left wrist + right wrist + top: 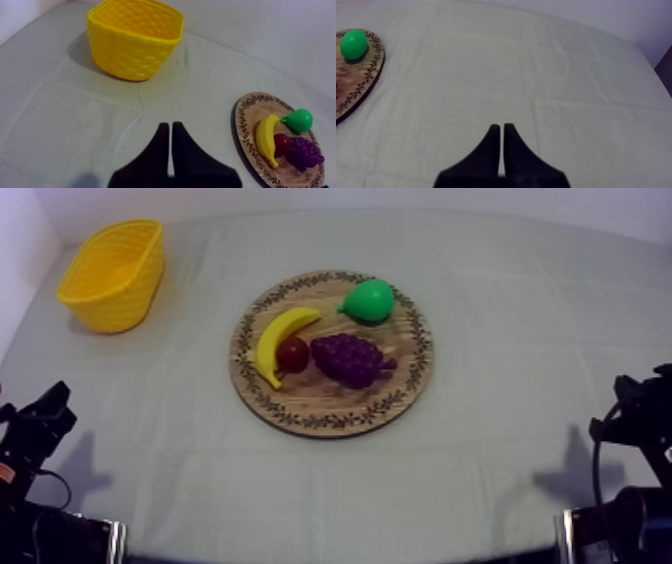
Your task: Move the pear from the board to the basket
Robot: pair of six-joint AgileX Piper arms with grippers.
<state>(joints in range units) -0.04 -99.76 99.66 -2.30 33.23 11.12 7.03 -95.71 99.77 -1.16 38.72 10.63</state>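
Note:
The green pear lies on the far right part of the round wooden board in the middle of the table; from the wrists I see the pear on the board too. The yellow basket stands at the far left. My left gripper hovers above the table at the left side, fingers together, holding nothing. My right gripper rests low at the right side, also shut and holding nothing. Both are far from the pear.
On the board, a yellow banana, a small red fruit and a bunch of purple grapes lie left and in front of the pear. Bare cloth surrounds the board.

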